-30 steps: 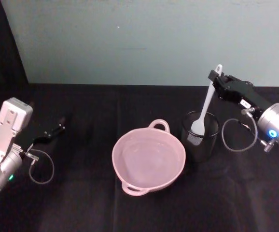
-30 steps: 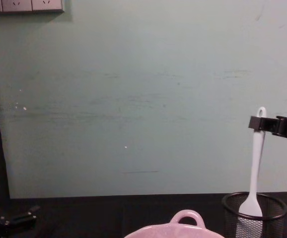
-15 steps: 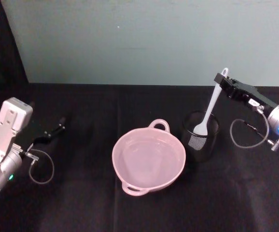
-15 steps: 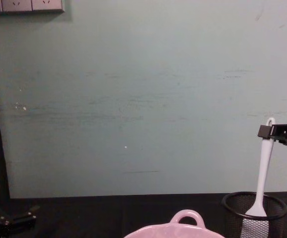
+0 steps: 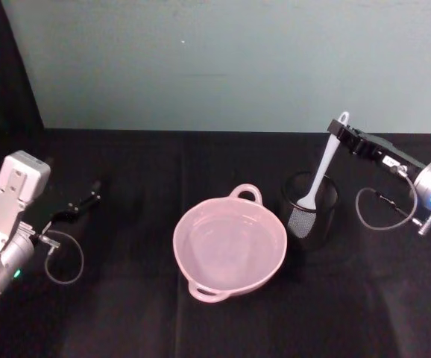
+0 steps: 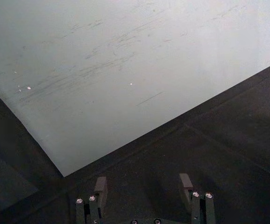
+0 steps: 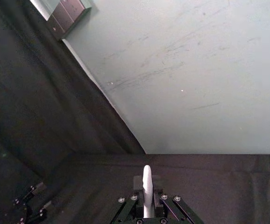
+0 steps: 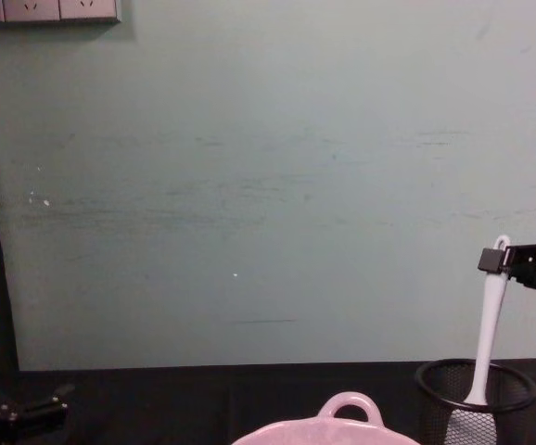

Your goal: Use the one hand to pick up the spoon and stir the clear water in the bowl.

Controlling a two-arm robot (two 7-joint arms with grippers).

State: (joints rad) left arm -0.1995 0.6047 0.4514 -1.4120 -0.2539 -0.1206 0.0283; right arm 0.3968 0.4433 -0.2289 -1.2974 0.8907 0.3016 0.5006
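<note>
I'm gripping the slim white spatula-like spoon (image 5: 321,168) with my right black flat gripper (image 5: 338,131), fingers clamped on the handle just below its holed end, up and to the right of the black wire-mesh cup (image 5: 309,211). The spoon is leaning, top toward my right, its flat blade sitting down inside the mesh cup. In the chest view the handle (image 8: 489,320) is rising out of the cup (image 8: 475,399) to the gripper (image 8: 493,260). The pale pink round bowl with loop handles (image 5: 230,244) is standing just left of the cup on the black cloth-covered table (image 5: 126,313), holding clear water. My left gripper (image 5: 81,203) is resting low on the far left, fingers apart and holding nothing
</note>
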